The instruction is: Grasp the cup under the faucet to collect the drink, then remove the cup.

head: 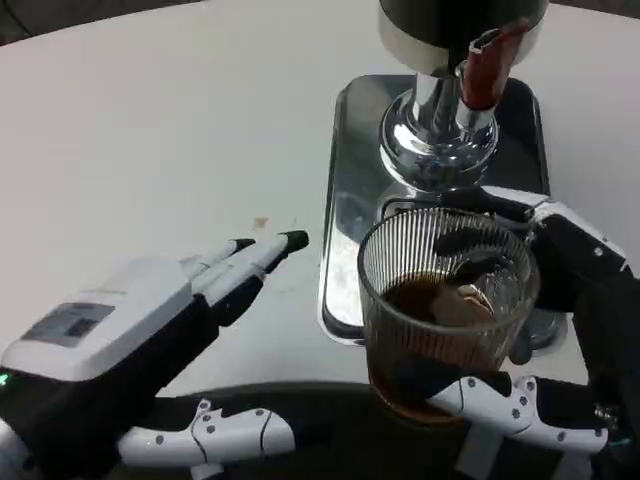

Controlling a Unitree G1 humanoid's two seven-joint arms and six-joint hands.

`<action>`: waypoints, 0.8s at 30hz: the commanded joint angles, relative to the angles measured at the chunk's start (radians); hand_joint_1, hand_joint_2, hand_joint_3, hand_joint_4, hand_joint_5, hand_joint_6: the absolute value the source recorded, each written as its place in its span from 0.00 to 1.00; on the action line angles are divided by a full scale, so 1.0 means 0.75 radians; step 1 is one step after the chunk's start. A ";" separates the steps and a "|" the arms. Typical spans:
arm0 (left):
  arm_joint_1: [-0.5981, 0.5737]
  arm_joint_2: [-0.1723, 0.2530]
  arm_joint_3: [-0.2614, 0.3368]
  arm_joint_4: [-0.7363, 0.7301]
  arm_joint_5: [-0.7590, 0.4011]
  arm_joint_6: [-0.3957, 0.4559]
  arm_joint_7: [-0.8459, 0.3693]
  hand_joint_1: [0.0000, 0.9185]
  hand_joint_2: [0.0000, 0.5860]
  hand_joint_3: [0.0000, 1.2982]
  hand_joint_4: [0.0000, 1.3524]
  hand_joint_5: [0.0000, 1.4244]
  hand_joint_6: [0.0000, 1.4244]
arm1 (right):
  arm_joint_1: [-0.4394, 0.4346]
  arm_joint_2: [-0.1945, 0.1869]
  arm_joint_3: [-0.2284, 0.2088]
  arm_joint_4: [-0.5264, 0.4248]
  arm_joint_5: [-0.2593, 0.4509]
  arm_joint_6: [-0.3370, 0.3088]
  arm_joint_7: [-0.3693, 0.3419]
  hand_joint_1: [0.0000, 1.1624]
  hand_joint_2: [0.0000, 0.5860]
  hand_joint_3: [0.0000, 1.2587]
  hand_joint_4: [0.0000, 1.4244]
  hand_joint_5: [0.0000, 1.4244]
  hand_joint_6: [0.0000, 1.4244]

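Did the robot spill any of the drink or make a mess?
No clear spill. The ribbed glass cup sits upright in the right hand, partly filled with dark drink. Only a small brownish speck marks the white table near the left hand.

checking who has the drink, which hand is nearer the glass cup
Right. The right hand wraps around the glass cup, fingers on its front and far side. The left hand is held open above the table to the cup's left, not touching it.
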 commanded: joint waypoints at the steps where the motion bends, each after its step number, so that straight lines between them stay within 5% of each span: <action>1: 0.055 0.006 0.035 -0.034 -0.010 -0.003 -0.024 0.00 0.17 0.00 0.00 0.00 0.05 | -0.007 -0.003 0.026 -0.046 0.020 -0.061 0.010 0.85 0.17 0.65 0.66 0.80 0.93; 24: 0.078 0.018 0.068 -0.034 -0.038 -0.015 -0.029 0.00 0.17 0.00 0.00 0.00 0.04 | -0.029 -0.022 0.024 -0.041 0.027 -0.052 0.021 0.85 0.17 0.65 0.66 0.80 0.93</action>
